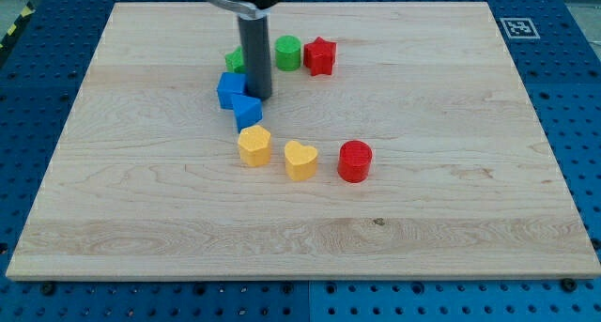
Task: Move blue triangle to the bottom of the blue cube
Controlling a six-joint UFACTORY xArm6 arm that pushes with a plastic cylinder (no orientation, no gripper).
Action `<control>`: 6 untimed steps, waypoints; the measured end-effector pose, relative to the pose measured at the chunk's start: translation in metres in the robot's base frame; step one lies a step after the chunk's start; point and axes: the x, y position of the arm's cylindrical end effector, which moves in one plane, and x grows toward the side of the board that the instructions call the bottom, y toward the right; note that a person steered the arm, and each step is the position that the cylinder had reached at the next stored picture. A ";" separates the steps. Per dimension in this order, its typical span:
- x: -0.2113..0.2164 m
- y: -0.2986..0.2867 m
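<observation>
The blue cube [229,88] sits left of the board's middle, near the top. The blue triangle [247,111] lies just below and right of it, touching it. My rod comes down from the view's top; my tip [258,98] rests at the triangle's upper right edge, right beside the cube.
A green block [235,60] is partly hidden behind the rod. A green cylinder [288,53] and a red star [319,55] lie to its right. A yellow hexagon [254,145], a yellow heart [300,160] and a red cylinder [355,161] lie in a row below the triangle.
</observation>
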 end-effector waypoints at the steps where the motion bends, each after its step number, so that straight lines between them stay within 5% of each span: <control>1: 0.000 -0.023; 2: 0.000 -0.023; 4: 0.020 0.083; 6: 0.026 0.045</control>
